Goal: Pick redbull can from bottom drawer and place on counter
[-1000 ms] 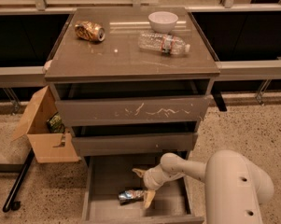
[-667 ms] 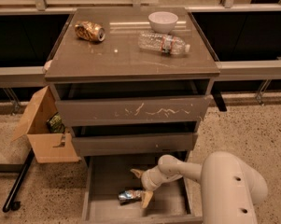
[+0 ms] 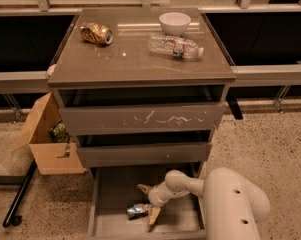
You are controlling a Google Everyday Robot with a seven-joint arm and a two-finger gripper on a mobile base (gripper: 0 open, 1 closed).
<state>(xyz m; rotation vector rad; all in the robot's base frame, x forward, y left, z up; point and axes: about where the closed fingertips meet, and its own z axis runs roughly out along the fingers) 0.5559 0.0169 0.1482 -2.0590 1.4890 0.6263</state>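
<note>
Little has changed since a second ago: the bulky pale arm point(image 3: 232, 204) has slid slightly left toward the cabinet. The end effector point(image 3: 148, 202) has moved down and slightly left; the redbull can point(image 3: 138, 210) sits where it did.

At far left, a cardboard box point(image 3: 50, 149) leans against the cabinet, well away from the work. On the surface point(image 3: 135, 59) above, a dented gold can point(image 3: 96, 33) lies at the left rear, with bare room in front of it.

Down in the open bottom drawer point(image 3: 112, 191), the redbull can lies on its side near the drawer's front. Its long axis runs roughly left to right, tilted only slightly.

The end effector is just to the can's right and a little behind it, low inside the drawer. Its two tan fingers are spread wide and hold nothing. One finger reaches back and left above the can. The other angles toward the drawer front, at or against the can's right end, though actual contact cannot be confirmed.

The gap between the fingers opens toward the can, so the can appears to lie at the mouth of that gap, not yet inside it. My judgement is that a short push left and forward would bring the fingers across the can's slim body.

Farther right on the surface lie a clear bottle point(image 3: 175, 45) and a white bowl point(image 3: 174, 23).
</note>
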